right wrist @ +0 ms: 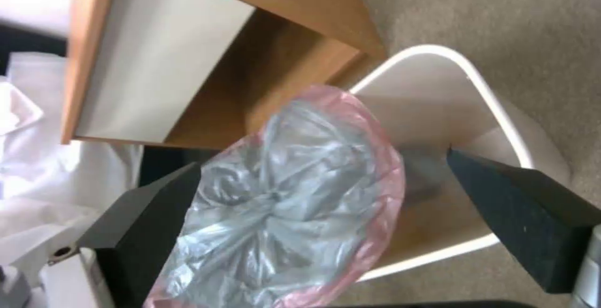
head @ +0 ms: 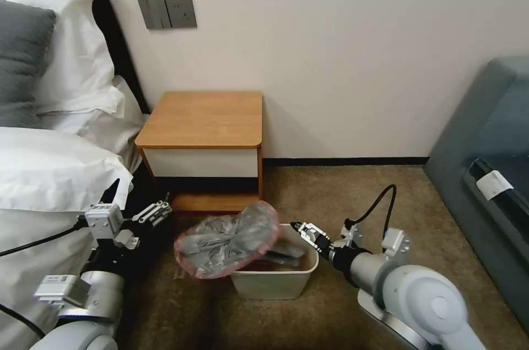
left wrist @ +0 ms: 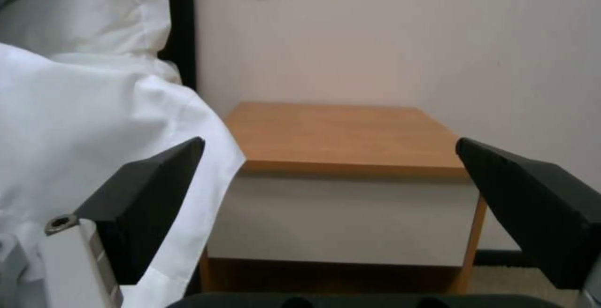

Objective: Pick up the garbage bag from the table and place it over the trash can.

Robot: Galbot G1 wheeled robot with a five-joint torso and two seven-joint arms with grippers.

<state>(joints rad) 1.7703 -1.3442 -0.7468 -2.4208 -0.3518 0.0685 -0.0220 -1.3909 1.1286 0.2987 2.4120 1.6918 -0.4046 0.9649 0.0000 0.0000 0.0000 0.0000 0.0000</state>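
The garbage bag (head: pixel 226 241), grey crinkly film with a pink edge, lies across the left part of the trash can (head: pixel 275 279) and bulges out past its left rim. The cream trash can stands on the carpet in front of the table (head: pixel 205 118). My right gripper (head: pixel 304 229) hovers open at the can's right rim, apart from the bag. In the right wrist view its fingers (right wrist: pixel 150 223) stand wide apart, with the garbage bag (right wrist: pixel 281 204) and trash can (right wrist: pixel 495 120) beyond them. My left gripper (head: pixel 135 202) is open, left of the bag beside the bed, facing the table (left wrist: pixel 341 134).
A bed with white linen (head: pixel 49 168) and pillows borders the left side, close to my left arm. A grey-blue sofa (head: pixel 485 162) stands at the right. The wall (head: pixel 330 36) runs behind the table. Brown carpet (head: pixel 330 190) lies open around the can.
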